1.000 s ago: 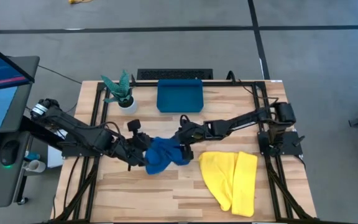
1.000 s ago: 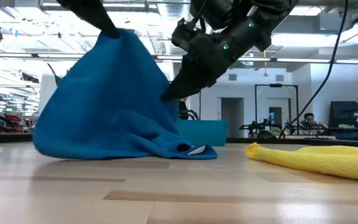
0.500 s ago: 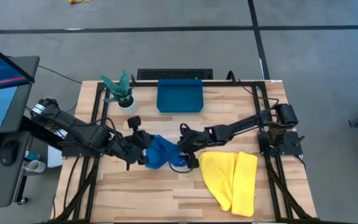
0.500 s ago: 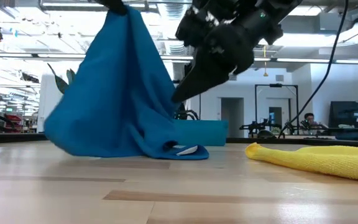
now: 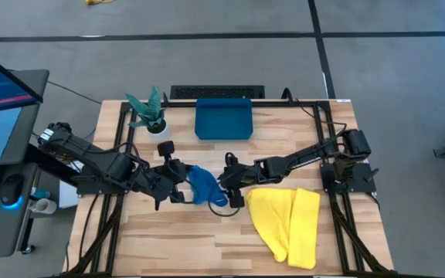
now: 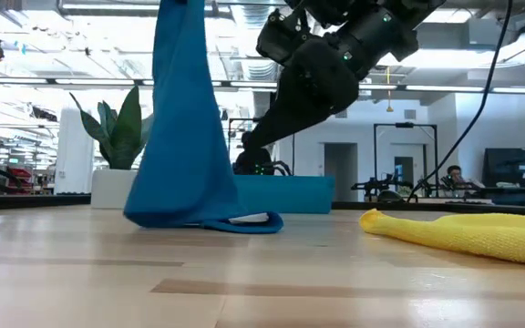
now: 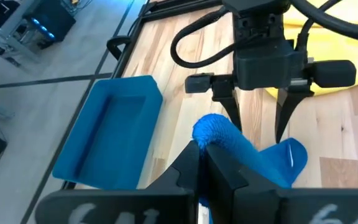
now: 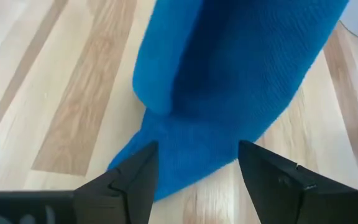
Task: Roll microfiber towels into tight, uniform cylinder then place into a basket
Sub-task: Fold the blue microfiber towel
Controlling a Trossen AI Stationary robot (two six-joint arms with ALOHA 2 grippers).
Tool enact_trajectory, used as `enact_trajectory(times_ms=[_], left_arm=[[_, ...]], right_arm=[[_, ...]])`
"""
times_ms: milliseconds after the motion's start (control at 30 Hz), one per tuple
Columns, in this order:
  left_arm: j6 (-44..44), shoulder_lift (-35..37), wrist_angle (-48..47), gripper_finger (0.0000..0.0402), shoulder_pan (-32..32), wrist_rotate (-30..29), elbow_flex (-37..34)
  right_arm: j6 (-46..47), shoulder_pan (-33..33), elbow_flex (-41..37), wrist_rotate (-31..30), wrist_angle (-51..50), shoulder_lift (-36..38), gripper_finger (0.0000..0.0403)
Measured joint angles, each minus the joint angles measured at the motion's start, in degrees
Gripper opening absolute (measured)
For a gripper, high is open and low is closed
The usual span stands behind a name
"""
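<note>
Lifted higher than a second ago, the soft blue microfiber towel [image 6: 185, 128] hangs mid-table from the left gripper [image 5: 182, 185], clamped on it; the right gripper [image 8: 194, 177] faces it, fingers apart.

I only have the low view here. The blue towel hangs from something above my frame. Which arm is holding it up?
Observer: The left gripper. Its fingers are shut on the top of the blue towel.
Operator: And the arm beside it, is it gripping too?
Observer: No. The right gripper is open, with both fingers still short of the towel's lower part.
Operator: Anything in the basket?
Observer: From above, the basket looks empty.
</note>
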State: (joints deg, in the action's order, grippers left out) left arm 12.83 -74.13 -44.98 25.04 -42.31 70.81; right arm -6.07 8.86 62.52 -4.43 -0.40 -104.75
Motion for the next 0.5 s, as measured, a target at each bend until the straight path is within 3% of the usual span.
enact_trajectory(times_ms=[267, 500], left_arm=[[0.14, 0.0, -0.14, 0.0002, 0.0, 0.02, 0.0], [0.47, 0.0, -0.15, 0.0002, 0.0, 0.03, 0.0]], right_arm=[[0.34, 1.59, 0.0, 1.77, 6.71, -0.34, 0.0244], [3.45, 1.87, 0.0, 1.05, 12.63, -5.33, 0.0244]])
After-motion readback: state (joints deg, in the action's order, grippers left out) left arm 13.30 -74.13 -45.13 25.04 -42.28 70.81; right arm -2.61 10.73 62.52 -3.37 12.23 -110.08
